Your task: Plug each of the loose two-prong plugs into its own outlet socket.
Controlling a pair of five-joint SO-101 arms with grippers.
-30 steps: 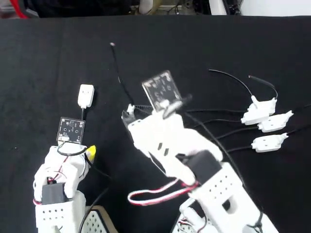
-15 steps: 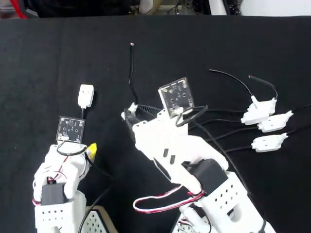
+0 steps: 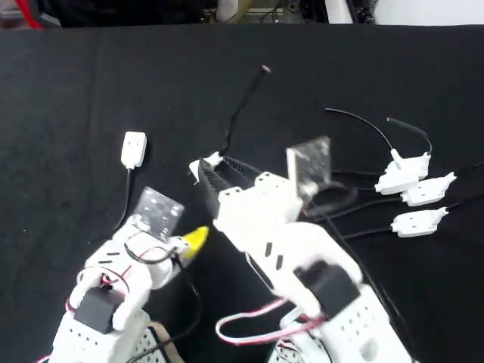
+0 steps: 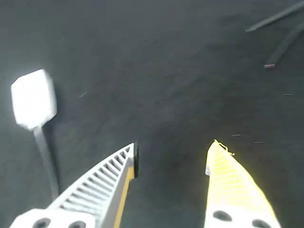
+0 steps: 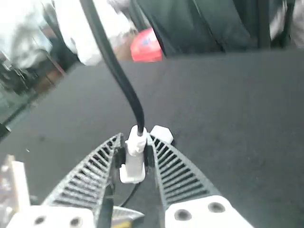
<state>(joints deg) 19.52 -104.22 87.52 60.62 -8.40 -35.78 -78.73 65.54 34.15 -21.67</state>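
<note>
My right gripper (image 5: 135,154) is shut on a small white two-prong plug (image 5: 133,166), whose black cable (image 5: 111,57) rises away from it. In the high view this gripper (image 3: 203,169) is at the table's middle with the plug (image 3: 214,159) at its tip and the cable (image 3: 240,110) trailing to the far side. A white outlet socket lies on the table at the left; it is also the socket (image 4: 33,97) off to one side of my open left gripper (image 4: 173,156). Three white outlet sockets (image 3: 414,190) lie at the right.
The black table (image 3: 76,83) has free room at the far left and far middle. Thin black cables (image 3: 363,125) run from the sockets towards the right arm. The left arm's yellow finger (image 3: 193,239) is close to the right arm's body (image 3: 265,227).
The right arm turned, swinging the held plug's cable end to the right. The left arm swung right, towards the right arm.
</note>
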